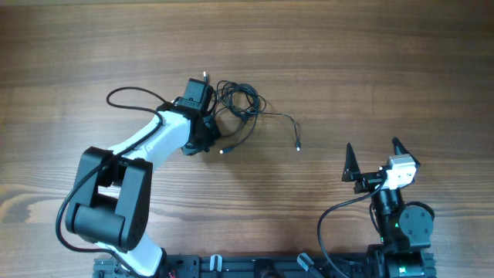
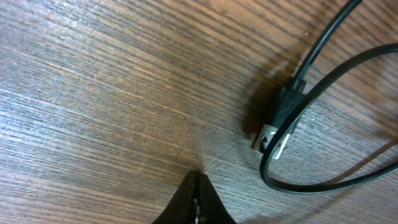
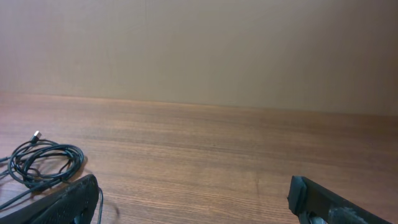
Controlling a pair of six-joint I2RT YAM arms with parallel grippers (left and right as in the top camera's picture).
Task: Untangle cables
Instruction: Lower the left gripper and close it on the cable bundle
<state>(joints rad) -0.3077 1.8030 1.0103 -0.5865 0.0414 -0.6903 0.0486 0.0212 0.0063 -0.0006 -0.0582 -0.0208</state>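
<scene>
1. The left gripper (image 2: 196, 202) showed as one dark wedge at the bottom centre of the left wrist view, its fingers pressed together with no cord visible between them. The right gripper (image 1: 374, 157) sat at the lower right of the overhead view, fingers spread wide around nothing.
2. The cables (image 1: 239, 100) lay in a small knot of loops at the upper centre of the overhead view, just right of the left wrist. One strand ran off to the right and ended in a loose plug (image 1: 298, 145).
3. In the left wrist view a silvery plug (image 2: 273, 127) lay at the right of the frame with a loop crossing it, apart from the closed tips.
4. The step in hand looked like taking hold of one strand. Doing it well probably meant parting the fingers, settling over a single cord close to a plug end rather than over the stacked loops, and then drawing it away from the knot.
5. The table (image 1: 347, 54) was bare wood around the knot, with the widest room to the right, towards the waiting gripper. No table edge showed near the knot. The arm cable (image 1: 123, 93) curved at the upper left, so pulling that way risked snagging it.
</scene>
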